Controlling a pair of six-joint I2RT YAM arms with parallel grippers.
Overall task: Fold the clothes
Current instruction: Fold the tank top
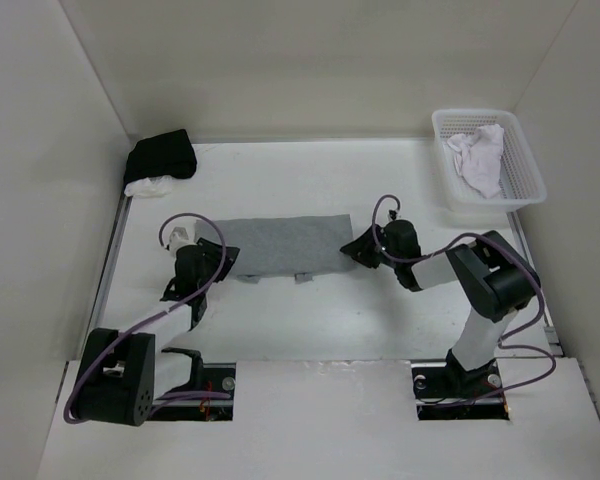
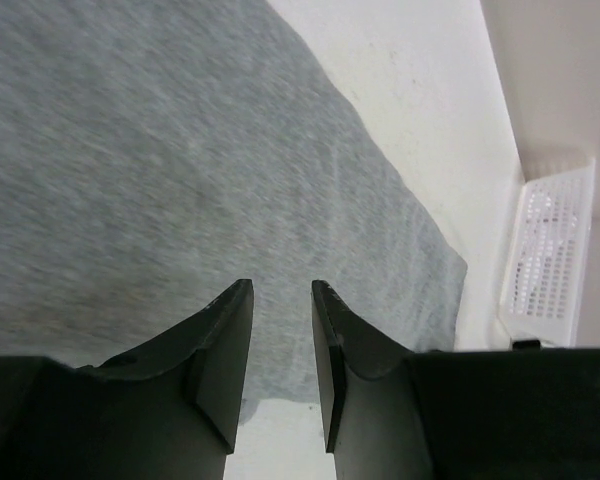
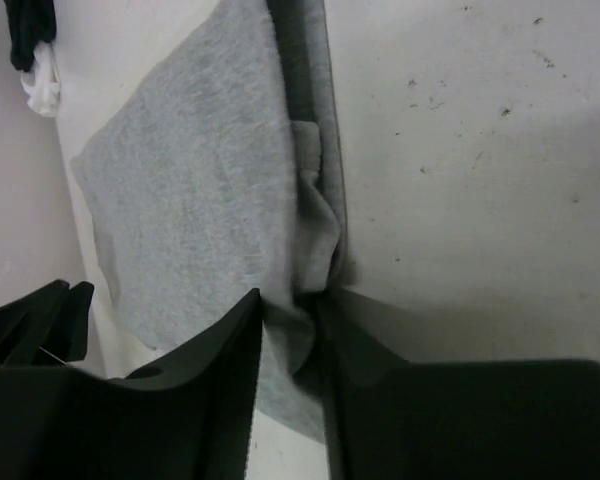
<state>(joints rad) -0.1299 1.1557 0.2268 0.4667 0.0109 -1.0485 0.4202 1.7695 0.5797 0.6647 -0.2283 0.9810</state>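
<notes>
The clothes, a heather-grey T-shirt, lie folded into a long flat band across the middle of the table. My left gripper is at the band's left end. In the left wrist view the left gripper is open, hovering over the near edge of the flat grey fabric with nothing between its fingers. My right gripper is at the band's right end. The right wrist view shows the right gripper shut on a raised fold of the grey fabric at its layered edge.
A white basket holding a white cloth stands at the back right and shows in the left wrist view as the basket. A black garment lies on a small white cloth at the back left corner. White walls enclose the table.
</notes>
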